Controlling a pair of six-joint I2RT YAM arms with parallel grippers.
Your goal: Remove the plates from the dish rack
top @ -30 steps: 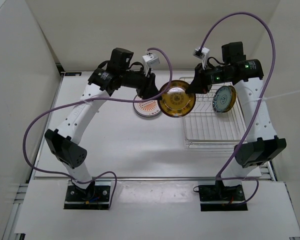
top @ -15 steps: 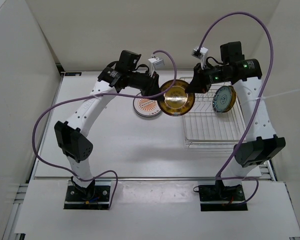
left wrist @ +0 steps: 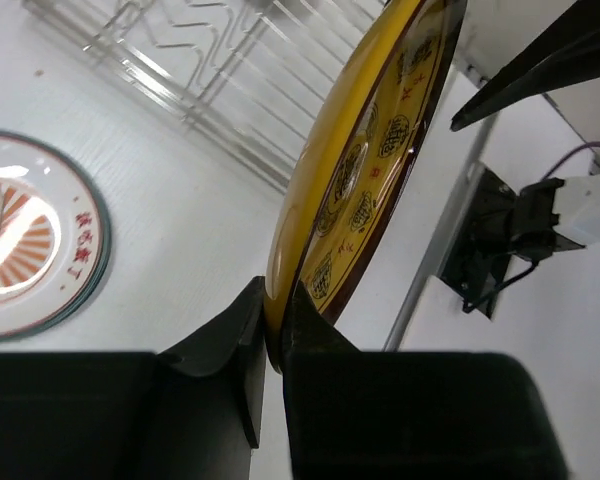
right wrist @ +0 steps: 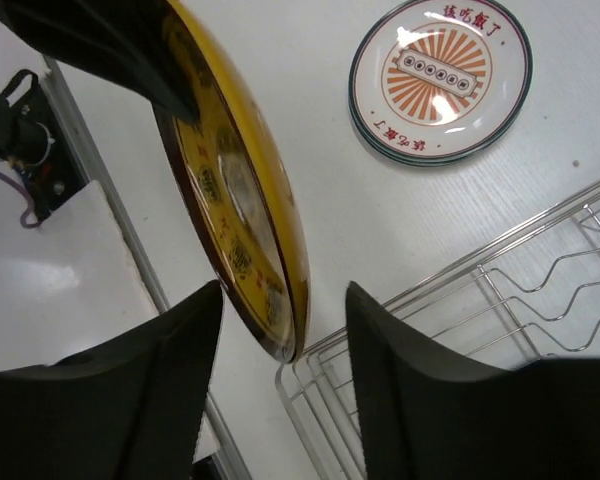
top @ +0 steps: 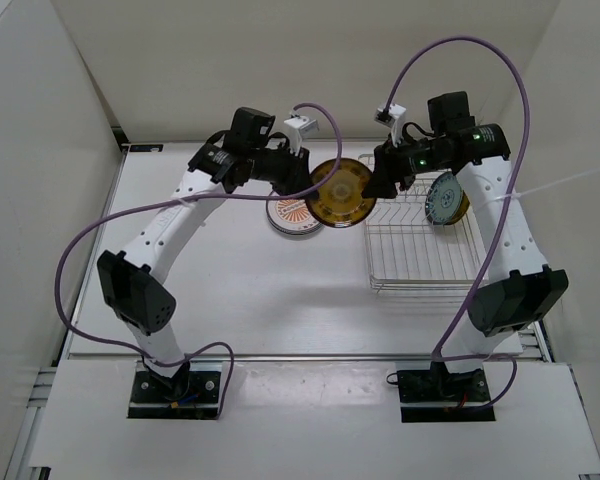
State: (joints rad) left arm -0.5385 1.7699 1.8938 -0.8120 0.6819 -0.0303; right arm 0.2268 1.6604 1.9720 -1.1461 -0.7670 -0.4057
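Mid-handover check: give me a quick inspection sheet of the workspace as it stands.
Surface: white table, no spills seen.
Job's things: yellow plate held on edge between the arms; sunburst plate flat on table; teal plate standing in dish rack.
Clutter: nothing seen.
Grippers: left gripper shut on yellow plate's rim; right gripper open, straddling its other edge.
Cables: purple cables loop over both arms.
Surroundings: white walls.
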